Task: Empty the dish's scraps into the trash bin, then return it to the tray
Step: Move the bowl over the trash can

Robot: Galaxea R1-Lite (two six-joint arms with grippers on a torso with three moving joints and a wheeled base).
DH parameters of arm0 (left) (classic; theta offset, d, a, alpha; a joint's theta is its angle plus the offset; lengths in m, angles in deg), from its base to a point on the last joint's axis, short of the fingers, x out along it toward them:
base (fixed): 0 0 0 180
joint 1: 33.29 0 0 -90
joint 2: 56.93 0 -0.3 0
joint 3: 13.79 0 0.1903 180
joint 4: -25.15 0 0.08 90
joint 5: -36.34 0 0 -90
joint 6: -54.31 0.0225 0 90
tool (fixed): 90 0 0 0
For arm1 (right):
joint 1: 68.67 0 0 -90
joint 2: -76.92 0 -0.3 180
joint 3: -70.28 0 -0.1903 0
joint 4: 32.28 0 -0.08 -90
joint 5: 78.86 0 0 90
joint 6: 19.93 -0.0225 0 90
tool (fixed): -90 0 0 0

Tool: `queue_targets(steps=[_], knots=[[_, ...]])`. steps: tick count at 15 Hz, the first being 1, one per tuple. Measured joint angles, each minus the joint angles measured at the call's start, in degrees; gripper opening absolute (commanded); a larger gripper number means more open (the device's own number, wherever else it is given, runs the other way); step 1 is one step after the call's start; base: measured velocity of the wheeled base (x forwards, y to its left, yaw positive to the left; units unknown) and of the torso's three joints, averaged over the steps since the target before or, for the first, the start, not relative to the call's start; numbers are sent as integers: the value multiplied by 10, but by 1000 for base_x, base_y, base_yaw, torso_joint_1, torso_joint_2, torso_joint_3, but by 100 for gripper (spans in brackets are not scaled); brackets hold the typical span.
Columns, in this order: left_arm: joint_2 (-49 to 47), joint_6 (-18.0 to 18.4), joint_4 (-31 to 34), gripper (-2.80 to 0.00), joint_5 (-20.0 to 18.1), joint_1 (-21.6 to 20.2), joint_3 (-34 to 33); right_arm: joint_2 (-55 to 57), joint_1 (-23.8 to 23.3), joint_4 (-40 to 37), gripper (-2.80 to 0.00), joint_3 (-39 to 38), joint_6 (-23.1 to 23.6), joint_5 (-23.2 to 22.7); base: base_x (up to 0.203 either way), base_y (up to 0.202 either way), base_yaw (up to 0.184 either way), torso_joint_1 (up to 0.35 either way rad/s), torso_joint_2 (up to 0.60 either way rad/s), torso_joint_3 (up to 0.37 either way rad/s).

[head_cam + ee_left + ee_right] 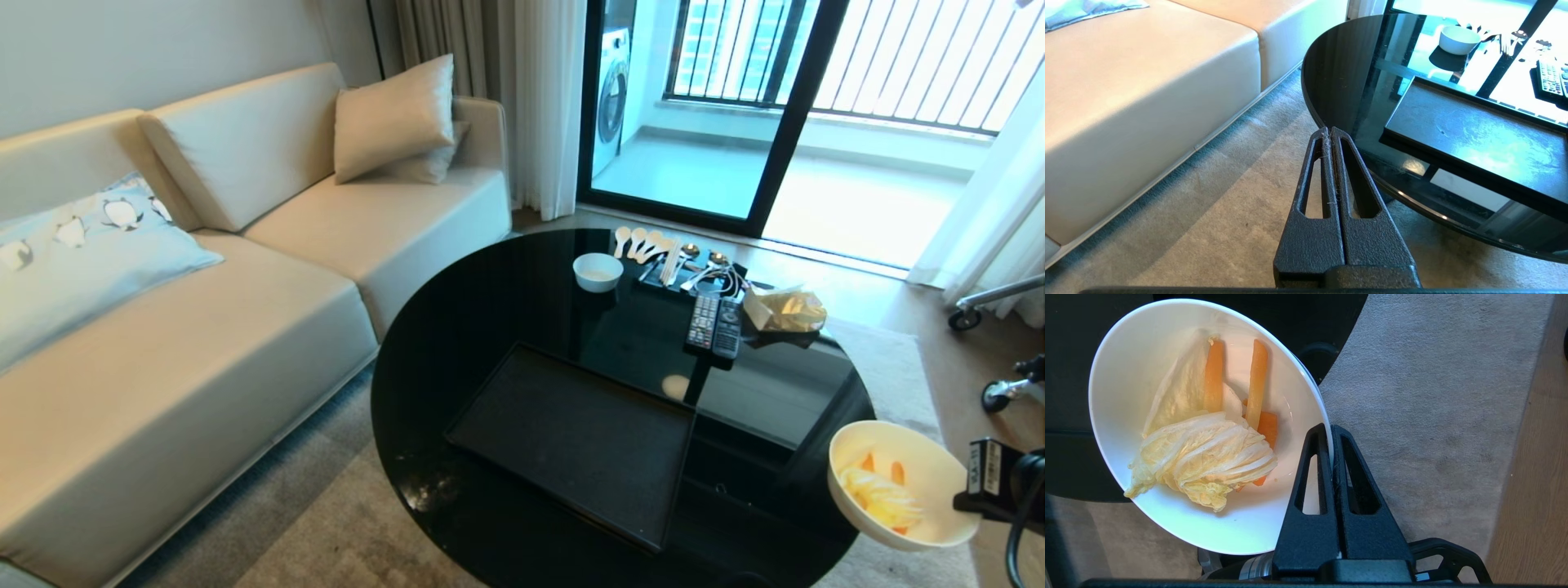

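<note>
Gripping the dish [1167, 416] rim, the right end effector [1329, 435] hangs clamped beside the black glass table [490, 310] over carpet [1412, 396].

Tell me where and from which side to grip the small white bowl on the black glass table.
Grip the small white bowl by its thin upright rim, coming from above on the near side: cutlery crowds its far right, and the open top lets one finger slip inside.

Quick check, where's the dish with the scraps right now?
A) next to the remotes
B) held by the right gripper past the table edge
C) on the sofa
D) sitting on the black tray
B: the right gripper is shut on the rim of the dish, which hangs beyond the table edge with the scraps inside; the tray is bare.
</note>
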Motion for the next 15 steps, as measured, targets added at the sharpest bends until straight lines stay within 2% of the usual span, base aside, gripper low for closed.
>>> queue_targets(steps=[15], knots=[[0,0,0,-280,0,0,0,-28,0,-9,-280,-3,13,0,-4,0,0,0,0,0]])
